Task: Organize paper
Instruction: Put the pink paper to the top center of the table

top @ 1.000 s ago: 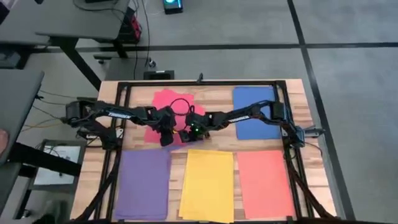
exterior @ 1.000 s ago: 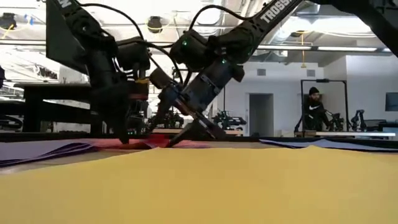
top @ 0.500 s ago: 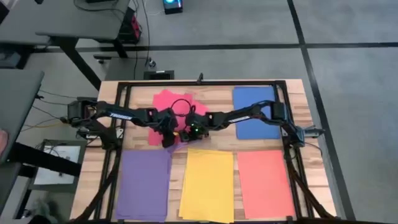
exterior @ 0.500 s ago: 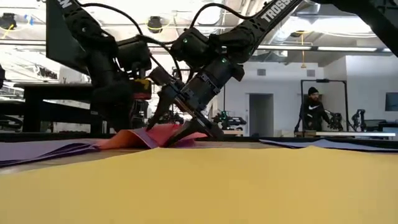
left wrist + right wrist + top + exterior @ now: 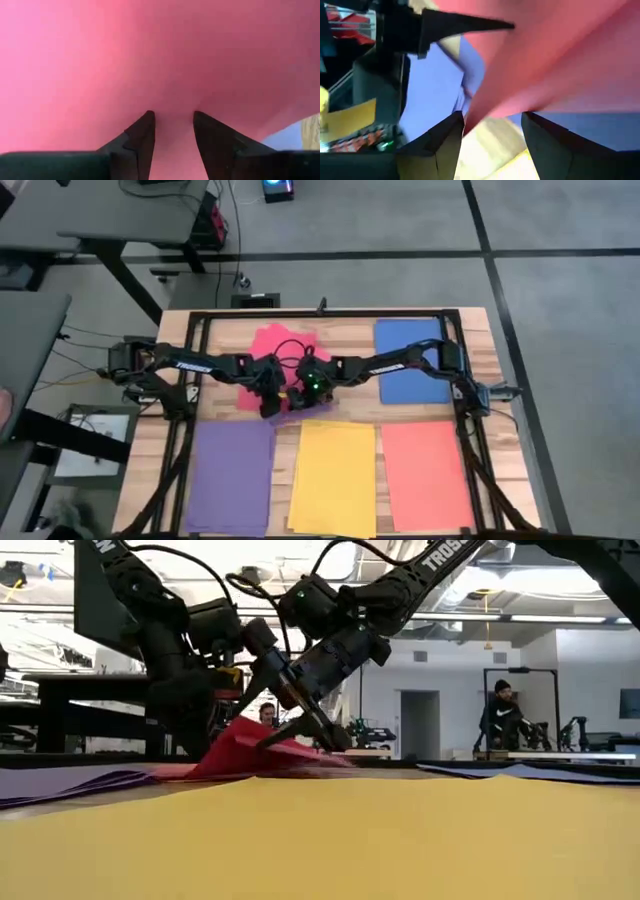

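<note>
1. With its two dark fingers wide apart at a red sheet, the right gripper hangs above the middle of the desk, tilted down toward the left arm; the sheet's edge is lifted clear of the wood and slopes back down to the surface.
2. Seen from the right wrist, the red sheet passes between that gripper's fingers, with purple paper and bare wood under it.
3. Pressing close from the other side, the left gripper sits just beside the right one near the desk's centre; its fingers stand slightly apart, tips against red paper that fills its wrist view, and whether they grip anything cannot be told.
4. From above, the red pile lies toward the far edge, left of centre, partly under both arms.
5. A loose purple sheet shows just below the grippers, touching the yellow stack's far edge.
6. Along the near edge lie three stacks: purple at the left, yellow in the middle, orange-red at the right.
7. A blue stack lies near the far right corner, under the right arm.
8. Beyond the desk in the low view, a person in dark clothes is in the room.
</note>
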Available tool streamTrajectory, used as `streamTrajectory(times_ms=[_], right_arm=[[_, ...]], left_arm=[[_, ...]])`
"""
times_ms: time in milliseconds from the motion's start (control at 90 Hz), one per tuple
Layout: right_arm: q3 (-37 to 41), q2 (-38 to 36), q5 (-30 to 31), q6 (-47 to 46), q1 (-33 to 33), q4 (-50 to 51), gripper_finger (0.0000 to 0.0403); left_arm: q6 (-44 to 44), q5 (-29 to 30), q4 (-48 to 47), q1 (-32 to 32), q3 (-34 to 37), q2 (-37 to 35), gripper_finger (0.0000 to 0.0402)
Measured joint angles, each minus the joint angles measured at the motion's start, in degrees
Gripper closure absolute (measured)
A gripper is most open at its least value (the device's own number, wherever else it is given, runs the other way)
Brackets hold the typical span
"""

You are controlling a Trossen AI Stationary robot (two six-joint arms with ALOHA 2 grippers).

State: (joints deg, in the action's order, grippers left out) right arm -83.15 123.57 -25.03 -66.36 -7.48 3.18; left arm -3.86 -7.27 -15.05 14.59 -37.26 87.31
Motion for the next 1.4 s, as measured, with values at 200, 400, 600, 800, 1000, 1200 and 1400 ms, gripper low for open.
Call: streamTrajectory(times_ms=[200, 400, 600, 800, 1000, 1200, 1400], right_arm=[[0.0, 0.21, 0.52, -0.68, -0.23, -0.53, 0.0207], [0.02, 0.42, -4.5, -2.39, -0.08, -0.4, 0.0207], [0.02, 0.42, -4.38, -2.22, -0.1, -0.11, 0.0207], [0.02, 0.42, 1.71, -2.09, -0.23, 2.85, 0.0207], [0.02, 0.42, 4.68, -2.62, -0.01, 4.28, 0.0207], [0.0, 0.3, 5.9, -4.13, -0.2, 3.87, 0.0207], [-0.11, -1.62, 4.39, -2.33, -1.36, 4.37, 0.0207]], left_arm=[[0.14, 0.02, -0.01, 0.0, 0.02, 0.0, 0.0282], [0.1, 0.04, 0.0, 0.0, 0.02, 0.0, 0.0282], [0.15, 0.04, 0.0, 0.0, 0.02, 0.0, 0.0282], [0.98, 0.04, -0.02, 0.0, 0.02, 0.0, 0.0282], [1.05, 0.07, -0.02, 0.0, 0.02, 0.0, 0.0282], [1.05, 0.07, -0.02, 0.0, 0.02, 0.0, 0.0282], [1.05, 0.09, -0.01, 0.0, 0.02, 0.0, 0.0282]])
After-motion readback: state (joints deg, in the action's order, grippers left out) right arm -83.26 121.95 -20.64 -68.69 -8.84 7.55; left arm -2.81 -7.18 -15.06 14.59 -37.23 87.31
